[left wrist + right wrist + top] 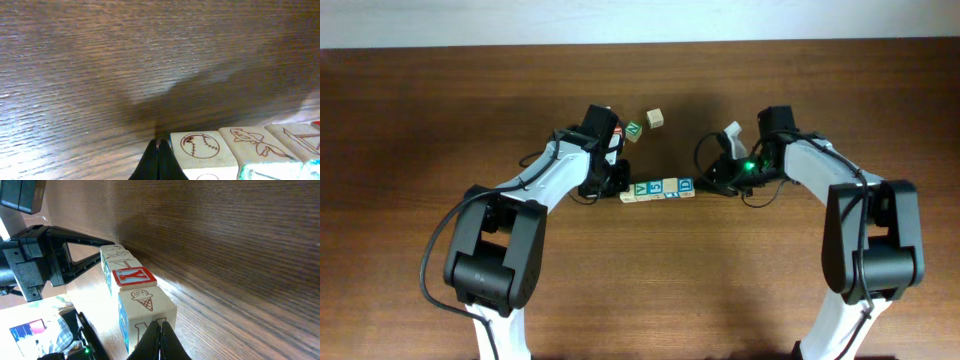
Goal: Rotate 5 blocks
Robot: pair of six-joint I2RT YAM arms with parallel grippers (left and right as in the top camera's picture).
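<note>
The five blocks (658, 188) are lying in one tight line at the middle of the overhead frame, on the worktop (440, 110). The two arms are bracketing that line from either end. The left pincer (158, 156) is sitting closed and empty at the bottom centre of its own view, its tip just beside the baseball-printed block (202, 146). The right pincer (160, 332) is also closed on nothing, its tip nosing at the ice-cream-printed block (146, 305); whether it is touching, I cannot tell. The step in hand is probably turning the line by nudging rather than lifting. The next move is likely calling for low, gentle pushes in opposite directions at the ends, so the line swings without breaking up. Two loose cubes (654, 118) are lying close together, above centre.
</note>
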